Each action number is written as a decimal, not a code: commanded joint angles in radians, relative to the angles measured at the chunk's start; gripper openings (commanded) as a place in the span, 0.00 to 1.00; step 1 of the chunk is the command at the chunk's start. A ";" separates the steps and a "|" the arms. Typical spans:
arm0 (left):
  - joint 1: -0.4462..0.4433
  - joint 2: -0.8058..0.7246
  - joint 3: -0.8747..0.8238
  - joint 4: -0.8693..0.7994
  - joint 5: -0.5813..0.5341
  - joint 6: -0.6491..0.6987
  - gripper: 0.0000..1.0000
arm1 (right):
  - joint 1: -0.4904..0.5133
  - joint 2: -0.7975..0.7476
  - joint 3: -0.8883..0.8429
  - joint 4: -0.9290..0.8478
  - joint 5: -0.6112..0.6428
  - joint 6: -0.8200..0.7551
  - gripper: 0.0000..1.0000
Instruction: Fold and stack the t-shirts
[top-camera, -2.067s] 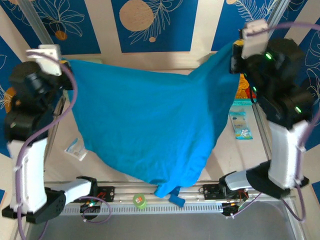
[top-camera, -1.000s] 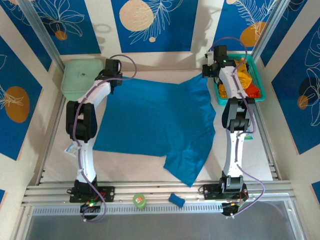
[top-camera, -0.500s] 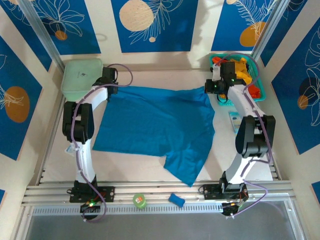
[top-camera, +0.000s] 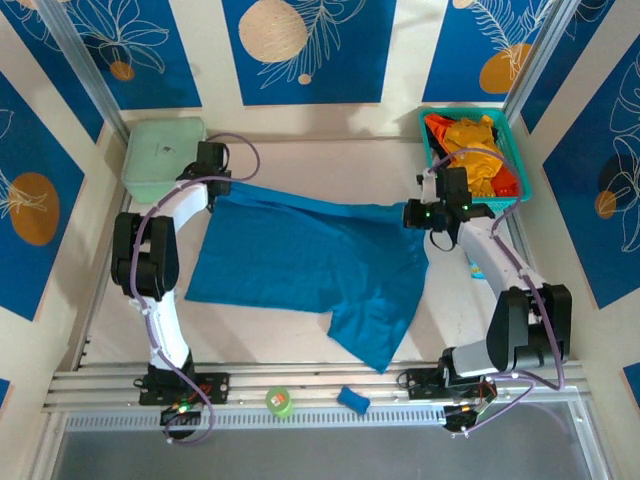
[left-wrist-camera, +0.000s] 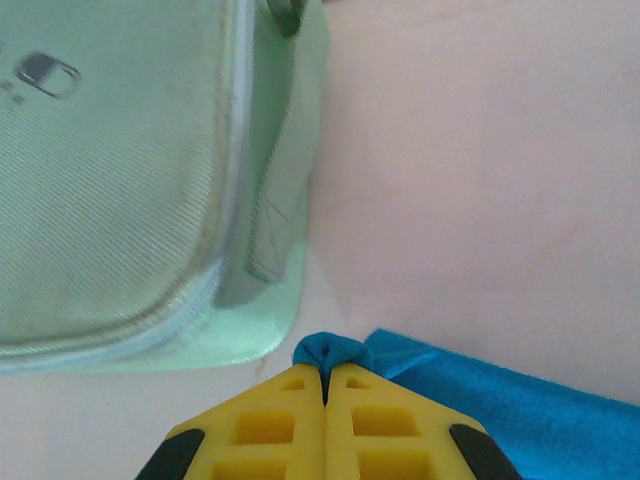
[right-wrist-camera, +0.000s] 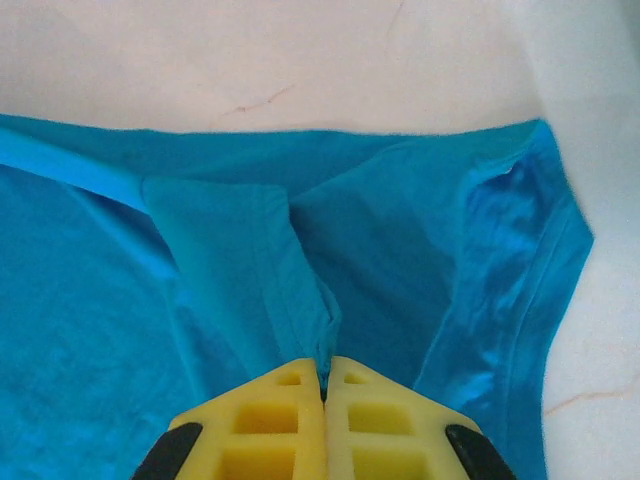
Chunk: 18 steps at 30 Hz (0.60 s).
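A blue t-shirt (top-camera: 310, 260) lies spread across the middle of the table, its far edge lifted into a taut band between the two grippers. My left gripper (top-camera: 215, 190) is shut on its far left corner, next to the mint-green case; a small blue tuft (left-wrist-camera: 330, 352) sticks out past the yellow fingertips (left-wrist-camera: 290, 385). My right gripper (top-camera: 412, 215) is shut on the far right corner, a fold of blue cloth (right-wrist-camera: 300, 290) pinched between its fingertips (right-wrist-camera: 350, 385). Yellow-orange and red-orange t-shirts (top-camera: 478, 150) are heaped in the teal basket.
A mint-green square case (top-camera: 160, 150) sits at the far left corner, close to my left gripper. The teal basket (top-camera: 432, 115) stands at the far right. A green tape roll (top-camera: 279, 401) and a small blue piece (top-camera: 352, 400) lie on the front rail.
Both grippers have pulled the shirt's far edge toward the near side and lower. The right arm moved away from the basket, so the cloth's far edge now runs lower and tighter.
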 joint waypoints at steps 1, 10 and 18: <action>0.011 -0.026 -0.032 -0.002 0.053 -0.050 0.00 | 0.029 -0.077 -0.048 -0.017 0.020 0.053 0.00; 0.009 -0.014 -0.065 -0.034 0.103 -0.090 0.00 | 0.106 -0.208 -0.167 -0.076 0.049 0.150 0.00; 0.008 -0.046 -0.112 -0.028 0.089 -0.111 0.28 | 0.152 -0.211 -0.271 -0.141 0.039 0.267 0.00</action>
